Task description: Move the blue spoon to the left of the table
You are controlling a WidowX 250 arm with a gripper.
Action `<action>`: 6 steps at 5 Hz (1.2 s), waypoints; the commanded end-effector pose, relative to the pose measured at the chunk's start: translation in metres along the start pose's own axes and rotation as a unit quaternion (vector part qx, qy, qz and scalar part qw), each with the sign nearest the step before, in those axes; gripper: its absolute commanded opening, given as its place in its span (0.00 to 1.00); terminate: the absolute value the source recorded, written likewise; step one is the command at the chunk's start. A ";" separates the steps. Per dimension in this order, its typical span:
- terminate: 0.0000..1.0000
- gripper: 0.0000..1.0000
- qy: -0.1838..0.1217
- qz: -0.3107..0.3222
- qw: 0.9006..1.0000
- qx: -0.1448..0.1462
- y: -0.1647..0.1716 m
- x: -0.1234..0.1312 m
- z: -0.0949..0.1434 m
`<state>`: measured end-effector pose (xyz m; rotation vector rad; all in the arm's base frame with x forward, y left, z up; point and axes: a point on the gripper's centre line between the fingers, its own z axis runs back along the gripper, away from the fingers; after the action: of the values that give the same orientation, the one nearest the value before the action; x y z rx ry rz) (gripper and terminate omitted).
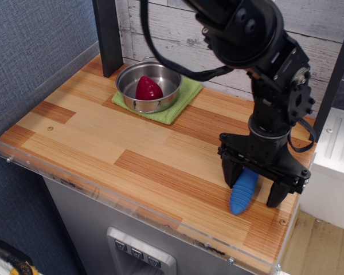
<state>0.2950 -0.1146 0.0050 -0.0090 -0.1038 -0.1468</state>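
Note:
The blue spoon [242, 193] lies on the right front part of the wooden table [103, 137]. Only the lower part of its ribbed blue handle shows; the silver bowl is hidden behind the arm. My black gripper [253, 188] is open and low over the table, its two fingers standing on either side of the handle. I cannot tell whether the fingers touch it.
A steel pot [149, 85] holding a red object [148, 89] stands on a green cloth [183, 97] at the back. A black post [110, 35] rises at the back left. A clear acrylic rim [132, 200] edges the table.

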 end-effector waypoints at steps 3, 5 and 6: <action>0.00 0.00 -0.065 -0.075 0.995 -0.015 -0.008 0.034 0.066; 0.00 0.00 -0.045 -0.091 0.992 0.069 0.077 0.025 0.141; 0.00 0.00 -0.022 -0.107 0.991 0.074 0.127 0.023 0.139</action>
<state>0.3189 0.0188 0.1290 0.1377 -0.1065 -0.3479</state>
